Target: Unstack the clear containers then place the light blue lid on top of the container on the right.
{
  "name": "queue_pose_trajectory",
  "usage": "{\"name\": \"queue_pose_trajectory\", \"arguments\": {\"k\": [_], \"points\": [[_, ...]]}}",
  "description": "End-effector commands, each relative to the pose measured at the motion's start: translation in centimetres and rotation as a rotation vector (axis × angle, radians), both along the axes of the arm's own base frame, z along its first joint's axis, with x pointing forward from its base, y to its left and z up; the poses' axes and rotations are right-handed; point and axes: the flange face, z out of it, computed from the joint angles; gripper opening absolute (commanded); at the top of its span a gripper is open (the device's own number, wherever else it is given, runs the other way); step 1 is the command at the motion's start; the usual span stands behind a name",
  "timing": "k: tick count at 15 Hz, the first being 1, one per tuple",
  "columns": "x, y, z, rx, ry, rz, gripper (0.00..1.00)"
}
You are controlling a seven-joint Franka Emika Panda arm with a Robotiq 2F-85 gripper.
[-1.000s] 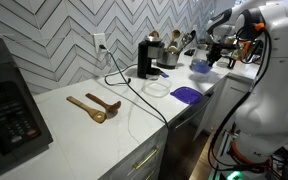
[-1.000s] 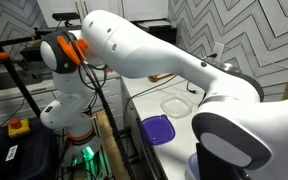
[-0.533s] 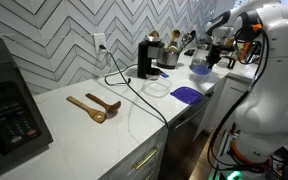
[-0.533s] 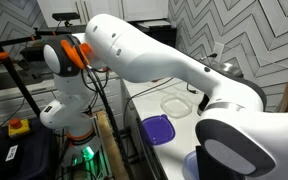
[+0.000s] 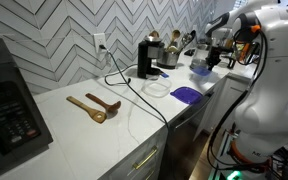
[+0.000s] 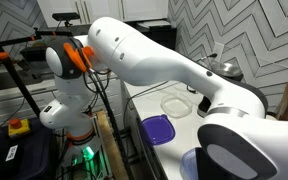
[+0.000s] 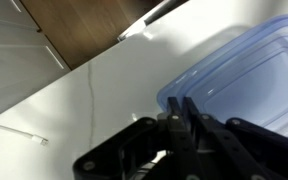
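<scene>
My gripper [image 7: 181,112] is shut on the rim of the light blue lid [image 7: 246,82], with the two fingers pinched close together on its near edge. In an exterior view the gripper [image 5: 210,58] holds the lid [image 5: 199,68] above the far end of the counter. The lid also shows at the bottom edge of an exterior view [image 6: 187,166]. The clear containers [image 5: 156,88] sit on the white counter in front of the black coffee machine [image 5: 146,58], and they show in the other view too [image 6: 176,103]. I cannot tell whether they are stacked.
A darker purple-blue lid [image 5: 186,95] lies near the counter's front edge, also seen here [image 6: 156,130]. Two wooden spoons [image 5: 94,106] lie mid-counter. A black cable [image 5: 134,92] runs across the counter. A microwave [image 5: 6,100] stands at the near end. A pot stands by the wall.
The gripper and the light blue lid have moved down slightly. Nothing else has moved.
</scene>
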Motion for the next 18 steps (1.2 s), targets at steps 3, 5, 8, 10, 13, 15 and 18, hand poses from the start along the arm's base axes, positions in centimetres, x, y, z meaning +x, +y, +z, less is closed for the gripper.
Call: {"name": "queue_pose_trajectory", "arguments": {"k": [3, 5, 8, 10, 13, 15, 18], "points": [[0.5, 0.6, -0.8, 0.066, 0.031, 0.019, 0.02], [0.9, 1.0, -0.9, 0.076, 0.040, 0.023, 0.02], [1.2, 1.4, -1.2, 0.090, 0.053, 0.030, 0.02], [1.4, 1.7, -1.4, 0.097, 0.060, 0.032, 0.02], [1.6, 2.2, -1.5, 0.102, 0.078, 0.027, 0.02], [1.8, 2.8, -1.4, 0.107, 0.090, 0.021, 0.02], [2.3, 3.8, -1.2, 0.103, 0.113, 0.017, 0.02]]}}
